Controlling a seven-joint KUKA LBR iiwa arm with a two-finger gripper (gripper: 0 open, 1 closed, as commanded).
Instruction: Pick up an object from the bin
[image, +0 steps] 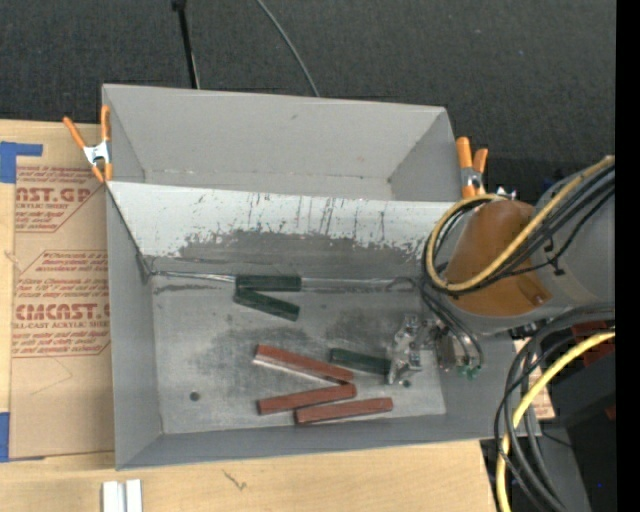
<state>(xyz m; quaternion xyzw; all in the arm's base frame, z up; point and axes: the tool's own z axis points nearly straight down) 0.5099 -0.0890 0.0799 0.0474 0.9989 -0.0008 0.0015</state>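
Red lettering on the cardboard sheet (55, 250) left of the bin, printed aslant and cut off at the edges. Upper line: "CAST.GP". Lower line: "CMCAST.", with "LL-CAST ACRYLIC SHEE" in smaller type beneath it. The remaining small print is illegible. Nothing inside the bin carries readable text.

Dull grey sheet-metal bin (130, 330) with a scratched, dark-smudged floor, matt reddish-brown rectangular bars (305, 401), one with a paler glinting face, smooth dark green bars (267, 302), bare shiny metal end effector (405, 360), glossy orange wrist cover (495, 255)
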